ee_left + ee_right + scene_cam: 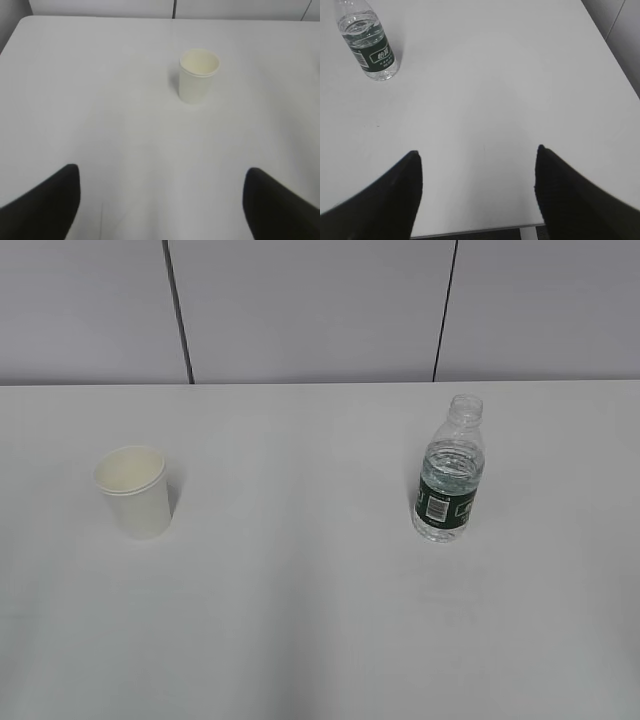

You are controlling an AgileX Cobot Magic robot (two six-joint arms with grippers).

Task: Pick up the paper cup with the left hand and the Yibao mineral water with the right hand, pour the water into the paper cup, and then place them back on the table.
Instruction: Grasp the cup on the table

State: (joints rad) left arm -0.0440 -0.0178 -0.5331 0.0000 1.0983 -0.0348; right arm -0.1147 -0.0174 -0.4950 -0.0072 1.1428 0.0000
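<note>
The white paper cup (135, 490) stands upright on the left of the white table (300, 620). It also shows in the left wrist view (198, 75), well ahead of my left gripper (162, 172), which is open and empty. The Yibao mineral water (449, 470), a clear uncapped bottle with a dark green label, stands upright on the right. In the right wrist view the bottle (369, 42) is far ahead and to the left of my right gripper (477, 152), which is open and empty. Neither arm shows in the exterior view.
A grey panelled wall (310, 310) with dark seams runs behind the table. The table's near edge (480, 229) lies just under my right gripper, and its right edge (615, 55) is close by.
</note>
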